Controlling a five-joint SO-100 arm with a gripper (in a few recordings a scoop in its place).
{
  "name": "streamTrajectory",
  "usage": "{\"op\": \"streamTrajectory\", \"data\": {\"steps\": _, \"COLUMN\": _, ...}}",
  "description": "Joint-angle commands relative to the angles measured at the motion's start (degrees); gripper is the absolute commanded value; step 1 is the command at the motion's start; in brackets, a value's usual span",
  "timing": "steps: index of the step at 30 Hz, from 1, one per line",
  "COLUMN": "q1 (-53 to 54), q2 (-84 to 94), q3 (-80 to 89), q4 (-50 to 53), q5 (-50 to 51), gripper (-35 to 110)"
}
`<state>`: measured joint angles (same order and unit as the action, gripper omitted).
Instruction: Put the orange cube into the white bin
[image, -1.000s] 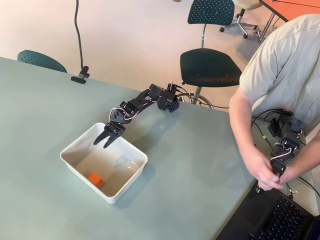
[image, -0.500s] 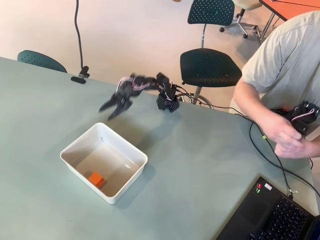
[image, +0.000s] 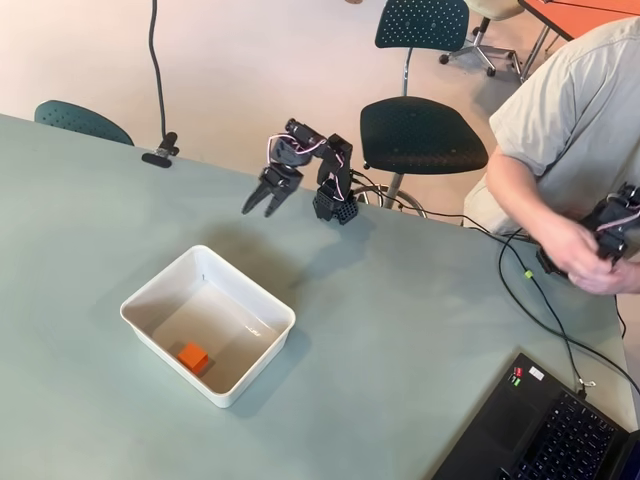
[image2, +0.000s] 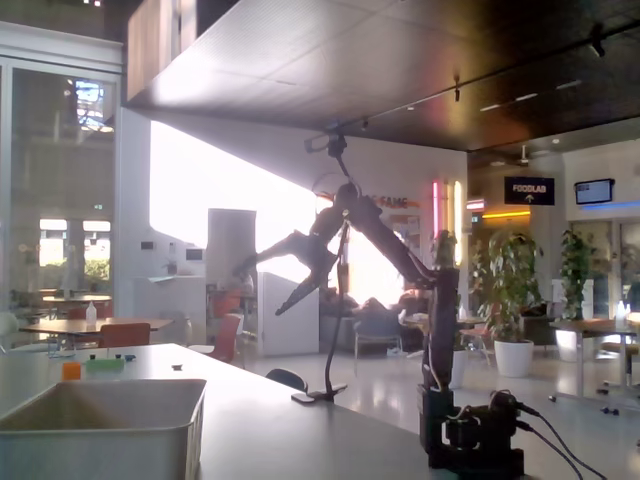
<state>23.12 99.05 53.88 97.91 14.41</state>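
While the orange cube (image: 193, 355) lies on the floor of the white bin (image: 150, 295), close to the bin's near wall in the overhead view, my pincer (image: 262, 204) hangs well apart from both, up in the air over the far part of the table (image: 420, 330). Its two fingers are spread in a plain V and nothing sits between them; they touch nothing. In the fixed view my pincer (image2: 262, 283) shows dark against the bright window, jaws parted, raised high above the bin (image2: 100, 425), which stands low and to the left of it. Below and to the right of my pincer in the overhead view is my own base (image: 335, 205), at the table's far edge. Farther right a person's hands (image: 580, 262) are busy, and a laptop (image: 545, 430) sits at the near right corner.
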Motion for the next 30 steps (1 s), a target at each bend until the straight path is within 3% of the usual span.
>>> {"op": "streamTrajectory", "data": {"steps": 1, "q1": -0.2, "q2": 17.6, "q3": 6.3, "q4": 0.4, "q5": -0.3, "gripper": 52}}
{"op": "streamTrajectory", "data": {"steps": 8, "q1": -1.2, "q2": 44.6, "q3": 40.0, "q4": -3.2, "q5": -0.4, "gripper": 52}}
{"op": "streamTrajectory", "data": {"steps": 15, "q1": -10.3, "q2": 65.1, "q3": 82.3, "q4": -30.8, "q5": -0.4, "gripper": 52}}
{"op": "streamTrajectory", "data": {"steps": 19, "q1": -10.6, "q2": 76.2, "q3": 104.2, "q4": -48.6, "q5": -0.4, "gripper": 52}}
{"op": "streamTrajectory", "data": {"steps": 22, "q1": -10.0, "q2": 85.3, "q3": 116.2, "q4": -56.4, "q5": -0.3, "gripper": 52}}
{"op": "streamTrajectory", "data": {"steps": 30, "q1": -9.7, "q2": 92.5, "q3": 125.9, "q4": -51.0, "q5": 0.0, "gripper": 52}}
